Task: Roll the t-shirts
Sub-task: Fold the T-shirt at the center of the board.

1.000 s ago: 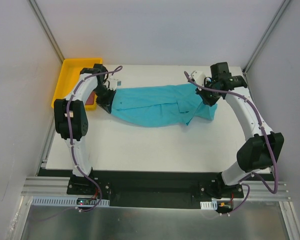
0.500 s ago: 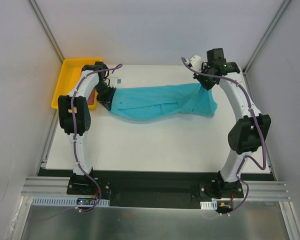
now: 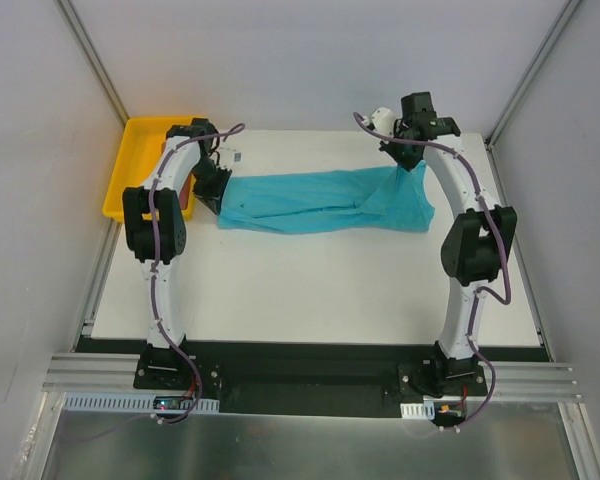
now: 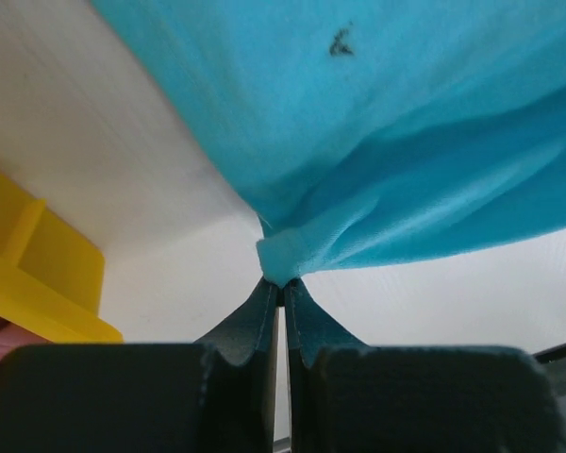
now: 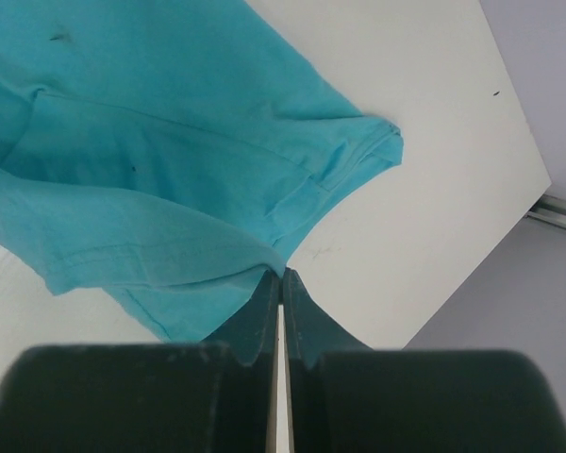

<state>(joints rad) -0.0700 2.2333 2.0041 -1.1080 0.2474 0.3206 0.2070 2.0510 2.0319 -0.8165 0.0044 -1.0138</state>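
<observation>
Both pairs of fingers are pinched shut on the teal t-shirt: the left fingers hold its end beside the yellow tray and the right fingers the opposite end. The cloth stretches between them over the far half of the counter.

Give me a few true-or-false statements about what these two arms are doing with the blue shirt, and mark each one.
1. The left hand and the right hand each pinch one end of the teal t-shirt. True.
2. The right hand is wide open. False: it is shut on the cloth.
3. The t-shirt is rolled into a tight bundle. False: it is stretched out long between the hands.
4. A yellow tray sits at the far left corner of the table. True.
</observation>
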